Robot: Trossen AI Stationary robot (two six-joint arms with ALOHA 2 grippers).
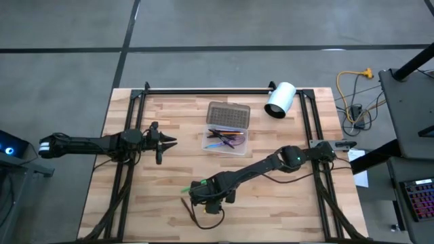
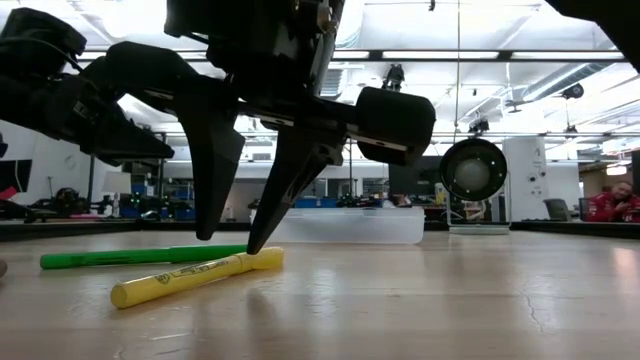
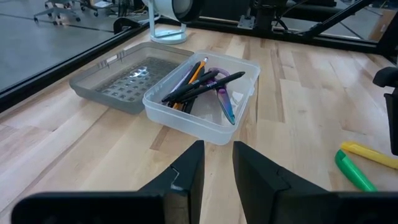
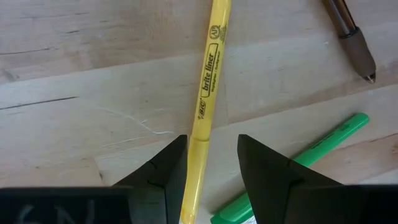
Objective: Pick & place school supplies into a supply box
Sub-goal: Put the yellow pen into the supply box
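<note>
The right gripper [image 4: 211,165] stands low over the table with its fingers parted, straddling the yellow highlighter [image 4: 208,93] without clamping it. The right wrist view shows a brown pen [image 4: 353,37] well beyond the green highlighter [image 4: 311,162], which lies just beside the yellow one. The low view shows one fingertip [image 2: 262,240] touching the yellow highlighter's end. The supply box [image 3: 245,99] lies open near the table's centre, several pens and purple scissors [image 3: 221,93] inside; the high and left wrist views reveal this. The left gripper [image 3: 217,168] hovers beside the box, fingers slightly apart, empty.
</note>
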